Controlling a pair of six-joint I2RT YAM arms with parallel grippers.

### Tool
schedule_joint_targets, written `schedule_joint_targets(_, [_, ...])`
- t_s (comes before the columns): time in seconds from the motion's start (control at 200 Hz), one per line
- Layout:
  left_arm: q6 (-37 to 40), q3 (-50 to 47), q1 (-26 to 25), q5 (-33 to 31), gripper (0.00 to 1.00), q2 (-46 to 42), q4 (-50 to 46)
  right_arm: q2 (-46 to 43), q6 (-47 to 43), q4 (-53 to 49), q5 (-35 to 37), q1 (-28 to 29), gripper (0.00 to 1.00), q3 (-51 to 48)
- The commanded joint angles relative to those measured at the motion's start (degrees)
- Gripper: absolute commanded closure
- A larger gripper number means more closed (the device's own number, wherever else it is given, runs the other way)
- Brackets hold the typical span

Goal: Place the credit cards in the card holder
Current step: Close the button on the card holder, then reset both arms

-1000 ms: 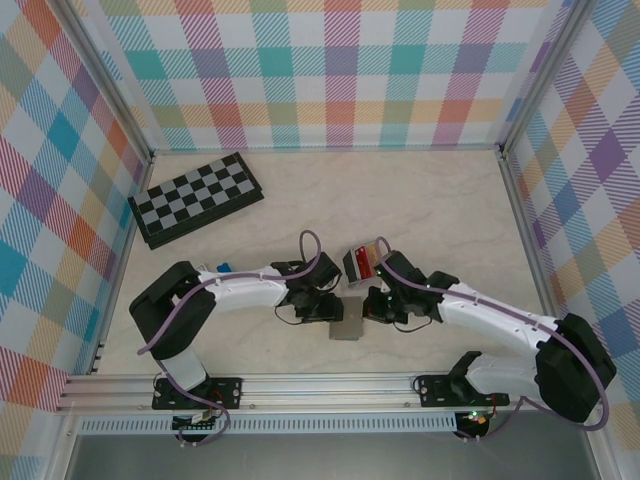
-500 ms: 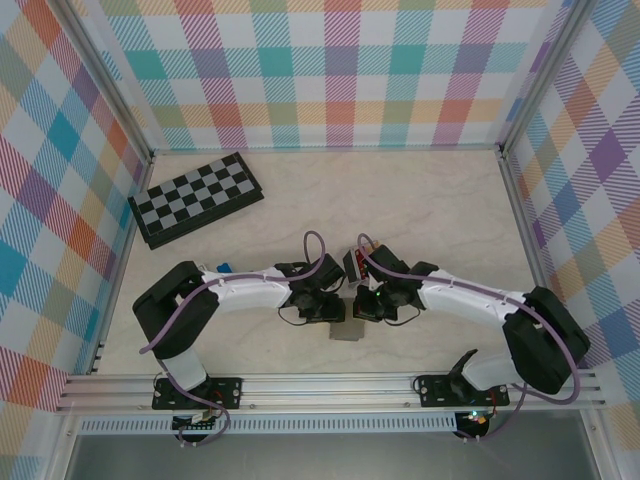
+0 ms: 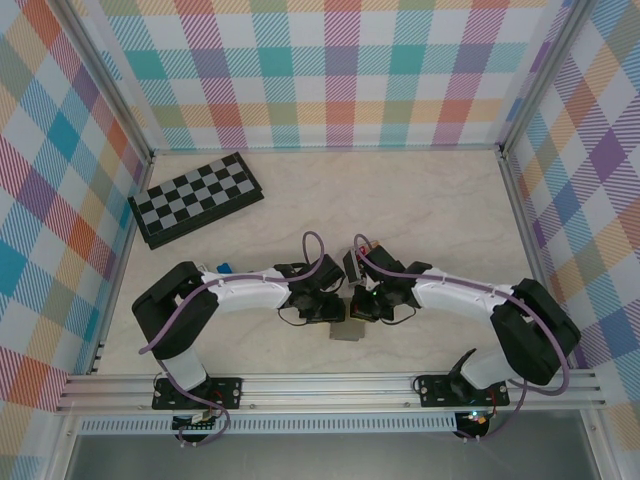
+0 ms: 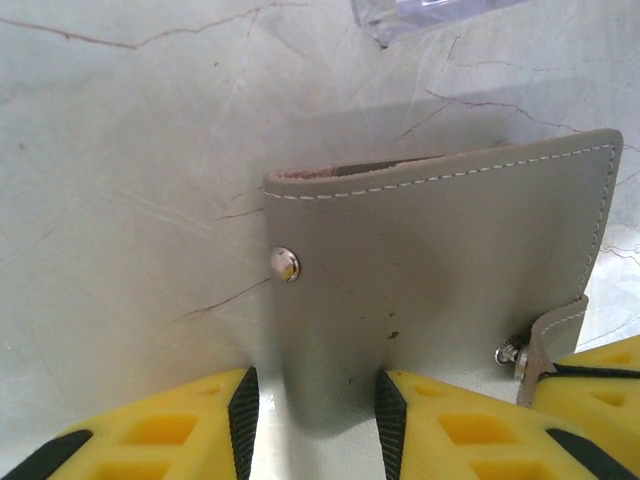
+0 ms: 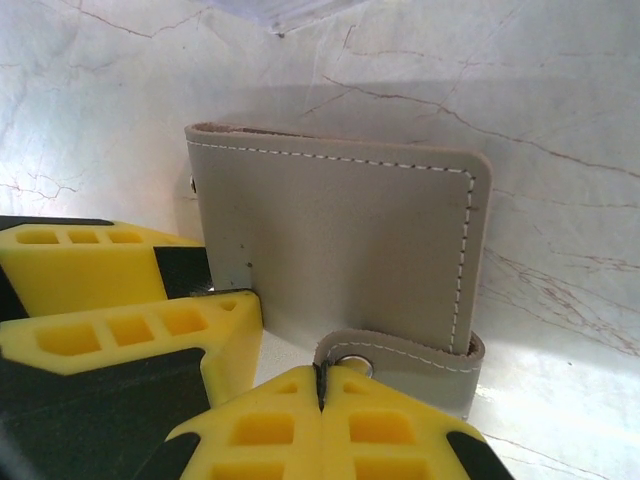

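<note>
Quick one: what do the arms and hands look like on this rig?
White links and black joints on left arm and right arm, a purple cable looping along each. On left hand and right hand: yellow fingers with rectangular cut-outs, black pads.

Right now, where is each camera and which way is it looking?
Top camera: above and behind the arms, looking down at the table; the left arm and right arm meet at the grey wallet.
Left wrist camera: on the left arm, looking down past the left gripper at the wallet.
Right wrist camera: on the right arm, looking down at the wallet; the right gripper pinches its strap.
Shared: both wrist cameras see the same wallet close up.
</note>
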Motion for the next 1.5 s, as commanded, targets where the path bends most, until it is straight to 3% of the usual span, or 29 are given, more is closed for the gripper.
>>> schedule_joint_targets(0.0, [-0.39,-1.5,-1.35,-0.8,0.62,0.74,0.39,0.57,0.11,0.33,-1.53,0.0,1.0,-0.21])
schedule_joint_targets(0.585, [-0.85,-2.12,-1.35,-1.35,0.63,0.14,0.56,4.49,1.32,3.21,-1.06,0.07,1.0,-4.0])
schedule_joint_targets(0.745, [-1.72,-3.88,-1.44,-4.22,0.61,-4.01,2.21,-3.13,-0.85,1.76,0.71,0.05,0.84,-1.43])
schedule_joint_targets(0.885, [-1.41,-5.84,-1.44,-12.18,0.53,-13.59,1.01,-14.13,-4.78,-8.68,14.75,-0.15,0.56,2.75])
schedule_joint_targets(0.95, [-0.37,-6.61,-1.38,-19.05,0.45,-18.89,-1.88,-18.14,-5.05,-17.14,28.87,-0.32,0.38,5.12])
schedule_joint_targets(1.055, [3.39,-7.38,-0.3,-33.29,0.34,-28.42,-8.92,-23.38,-7.23,-24.93,52.15,-1.36,0.2,6.99])
schedule_joint_targets(1.125, [6.11,-8.66,2.14,-42.76,0.19,-35.2,-12.76,-26.81,-12.48,-21.74,62.97,-3.62,0.03,4.82])
schedule_joint_targets(1.185, [8.46,-10.65,5.54,-49.55,0.1,-41.07,-14.81,-28.87,-21.27,-12.85,65.07,-7.68,0.0,0.65])
schedule_joint_targets(1.205, [9.57,-11.6,7.09,-51.09,0.01,-43.16,-14.76,-29.25,-23.33,-10.3,65.06,-9.32,0.0,-0.52])
schedule_joint_targets(1.24, [13.3,-13.79,10.36,-51.83,0.0,-46.5,-12.84,-29.7,-26.77,-5.67,64.9,-12.18,0.0,-2.33])
schedule_joint_targets(1.35, [20.37,-20.49,23.73,-51.01,0.0,-54.18,-5.49,-28.44,-38.92,10.27,58.28,-20.74,0.0,-9.37])
schedule_joint_targets(1.4, [23.65,-23.72,29.01,-50.73,0.0,-55.67,-0.22,-27.03,-40.44,14.57,56.08,-24.24,0.0,-11.12])
schedule_joint_targets(1.495, [26.39,-29.83,35.84,-50.63,0.0,-55.15,11.46,-23.93,-42.11,25.1,45.46,-30.16,0.0,-15.6])
